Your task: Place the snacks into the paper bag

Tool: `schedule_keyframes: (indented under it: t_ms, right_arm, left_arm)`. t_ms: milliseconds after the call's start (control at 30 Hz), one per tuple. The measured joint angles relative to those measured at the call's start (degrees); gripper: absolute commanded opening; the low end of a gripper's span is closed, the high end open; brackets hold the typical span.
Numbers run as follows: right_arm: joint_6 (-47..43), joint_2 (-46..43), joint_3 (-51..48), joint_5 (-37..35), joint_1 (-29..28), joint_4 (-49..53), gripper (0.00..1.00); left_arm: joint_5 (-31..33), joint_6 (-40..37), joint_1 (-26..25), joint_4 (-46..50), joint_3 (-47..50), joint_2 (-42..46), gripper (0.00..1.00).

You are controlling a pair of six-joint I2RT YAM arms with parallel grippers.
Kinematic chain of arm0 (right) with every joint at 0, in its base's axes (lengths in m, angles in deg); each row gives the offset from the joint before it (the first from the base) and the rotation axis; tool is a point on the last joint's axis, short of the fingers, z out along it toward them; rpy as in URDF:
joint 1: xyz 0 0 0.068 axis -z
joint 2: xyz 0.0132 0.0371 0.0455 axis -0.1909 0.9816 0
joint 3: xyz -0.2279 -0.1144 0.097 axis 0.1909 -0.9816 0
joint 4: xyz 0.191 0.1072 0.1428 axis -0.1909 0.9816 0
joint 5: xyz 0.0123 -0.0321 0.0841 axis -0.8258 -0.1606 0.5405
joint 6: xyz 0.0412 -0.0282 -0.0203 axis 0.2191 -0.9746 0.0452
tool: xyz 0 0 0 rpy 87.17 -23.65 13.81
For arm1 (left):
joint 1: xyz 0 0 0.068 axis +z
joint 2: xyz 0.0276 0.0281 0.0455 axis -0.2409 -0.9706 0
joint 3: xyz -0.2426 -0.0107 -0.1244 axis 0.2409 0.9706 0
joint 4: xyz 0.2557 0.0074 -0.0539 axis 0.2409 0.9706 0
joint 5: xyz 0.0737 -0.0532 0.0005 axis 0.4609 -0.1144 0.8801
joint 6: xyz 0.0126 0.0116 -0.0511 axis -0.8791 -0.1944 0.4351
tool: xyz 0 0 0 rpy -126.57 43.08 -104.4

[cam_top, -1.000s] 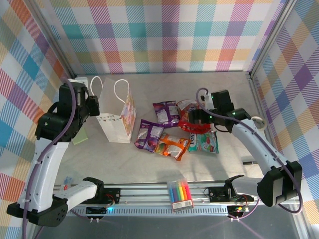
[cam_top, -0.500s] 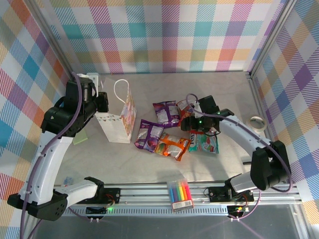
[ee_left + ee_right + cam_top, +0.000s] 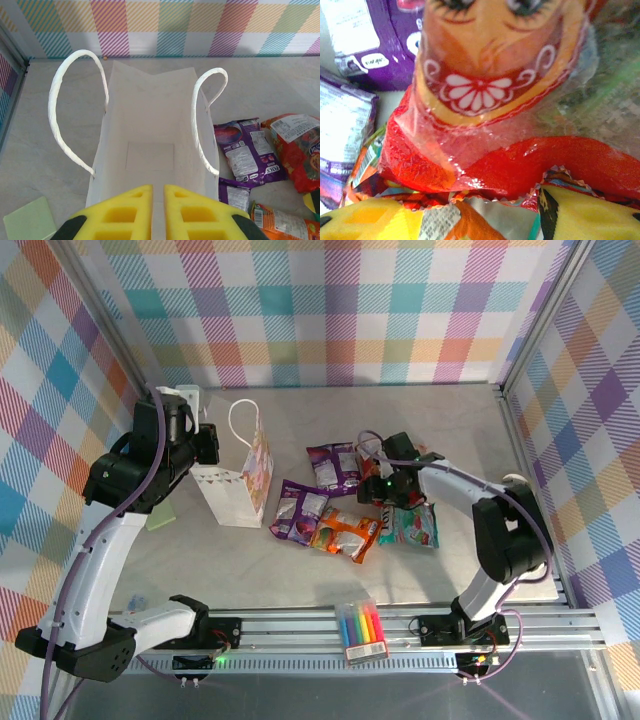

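Note:
The paper bag [image 3: 240,480] stands open at the left of the table, white inside [image 3: 150,100], with nothing in it. My left gripper [image 3: 207,445] [image 3: 159,192] is above its near rim, its yellow fingers nearly closed and empty. The snacks lie to the right of the bag: two purple packets [image 3: 335,465] [image 3: 298,510], an orange one [image 3: 345,532] and a teal-and-white one [image 3: 410,528]. My right gripper [image 3: 385,485] [image 3: 480,210] is down on the pile. The red packet [image 3: 485,165] lies at its fingertips, over a crimped packet edge.
A pack of rainbow marker pens [image 3: 362,630] lies on the front rail. A green pad [image 3: 160,515] sits left of the bag. A roll of tape [image 3: 515,480] is by the right wall and a white box [image 3: 185,398] stands at the back left.
My right gripper moved left and down onto the red packet and its fingers closed in. My left gripper shifted above the bag's rim and closed partway.

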Motion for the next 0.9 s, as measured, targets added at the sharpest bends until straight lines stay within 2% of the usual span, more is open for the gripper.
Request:
schedule_keyframes:
  t_ms: [100, 333, 633, 767, 900]
  right_arm:
    - [-0.04, 1.64, 2.51, -1.95, -0.07, -0.20, 0.64]
    - [-0.50, 4.44, 5.66, -4.24, 1.18, -0.17, 0.64]
    - [-1.79, 6.56, 6.54, -4.02, 7.61, -0.13, 0.65]
    - [-1.81, 6.56, 7.02, -4.07, 8.57, -0.15, 0.67]
    - [-1.84, 6.56, 7.04, -3.93, 8.46, -0.07, 0.68]
  left_arm:
    - [0.17, 0.11, 0.00, -0.02, 0.04, 0.00, 0.09]
    - [0.42, 0.74, 0.00, -0.35, 2.95, -0.15, 0.11]
    - [0.33, 1.07, 0.00, -1.77, 3.15, -1.62, 0.11]
    - [0.35, 1.14, 0.00, -1.77, 3.15, -1.68, 0.15]
    - [0.35, 1.36, 0.00, -1.79, 3.15, -1.66, 0.24]
